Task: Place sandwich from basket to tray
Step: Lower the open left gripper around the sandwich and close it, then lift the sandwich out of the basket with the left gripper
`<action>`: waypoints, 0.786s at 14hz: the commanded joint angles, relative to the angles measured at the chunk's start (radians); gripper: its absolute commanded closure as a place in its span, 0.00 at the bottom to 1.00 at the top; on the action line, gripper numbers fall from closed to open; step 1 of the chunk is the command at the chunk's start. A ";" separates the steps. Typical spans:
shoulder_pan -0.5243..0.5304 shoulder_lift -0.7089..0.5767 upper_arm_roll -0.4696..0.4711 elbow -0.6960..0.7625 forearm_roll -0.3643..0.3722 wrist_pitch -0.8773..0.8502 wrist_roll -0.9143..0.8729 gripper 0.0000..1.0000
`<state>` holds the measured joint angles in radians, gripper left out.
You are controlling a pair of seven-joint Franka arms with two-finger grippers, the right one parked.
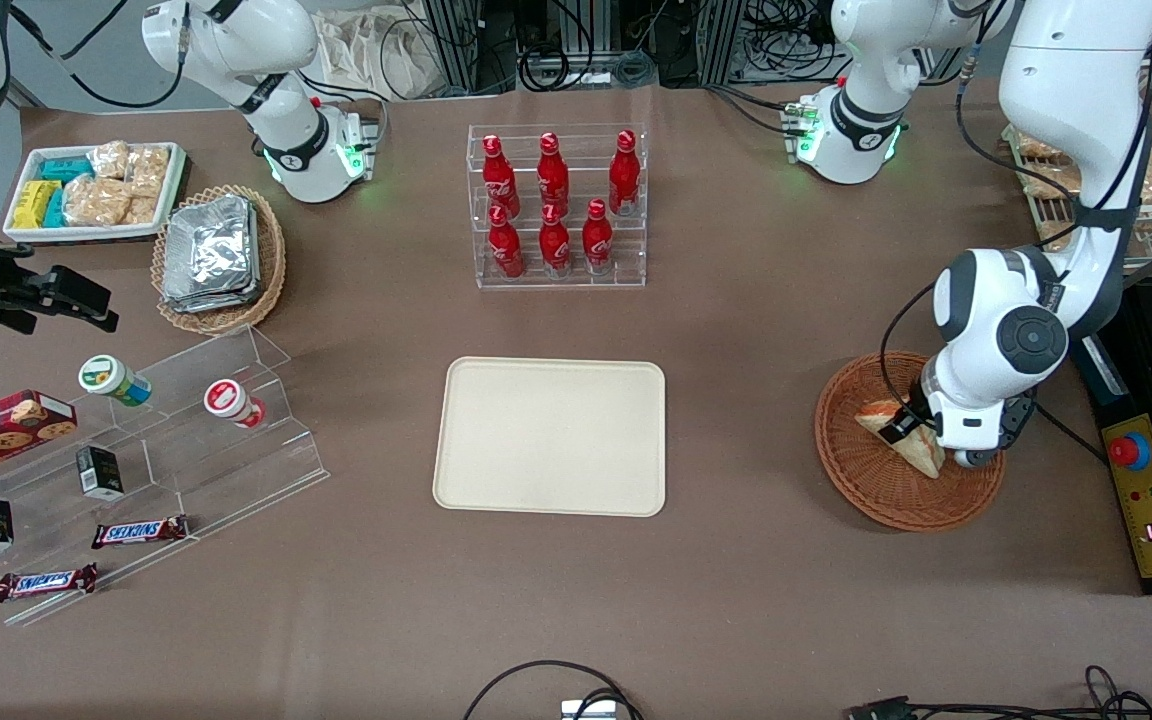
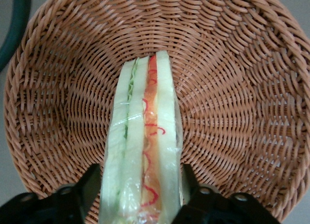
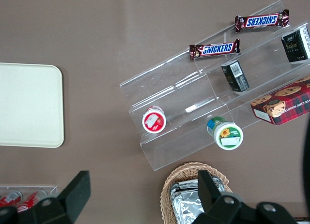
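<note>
The gripper sits down in the basket, its fingers flanking the sandwich. Bare tabletop runs from the basket to the tray. The bottle rack stands farther from the front camera, clear of that stretch.

"SNICKERS" is showing in white-blue lettering on two chocolate bars lying on the clear acrylic step shelf. The gripper is sitting in the basket, bearing no readable text. Print on the cookie box is staying illegible.
</note>
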<state>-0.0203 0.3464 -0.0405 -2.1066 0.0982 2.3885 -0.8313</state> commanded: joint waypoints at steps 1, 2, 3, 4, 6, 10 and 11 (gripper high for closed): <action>0.010 -0.001 -0.007 0.013 0.021 -0.008 0.004 1.00; 0.008 -0.009 -0.007 0.016 0.021 -0.029 0.006 1.00; 0.007 -0.024 -0.009 0.023 0.021 -0.063 0.014 1.00; 0.007 -0.041 -0.010 0.045 0.020 -0.115 0.041 1.00; 0.005 -0.075 -0.012 0.129 0.015 -0.259 0.108 1.00; -0.006 -0.110 -0.022 0.374 -0.003 -0.526 0.427 1.00; -0.006 -0.101 -0.057 0.461 -0.023 -0.605 0.493 1.00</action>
<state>-0.0220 0.2276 -0.0606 -1.7938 0.0939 1.9139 -0.4496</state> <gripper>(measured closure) 0.811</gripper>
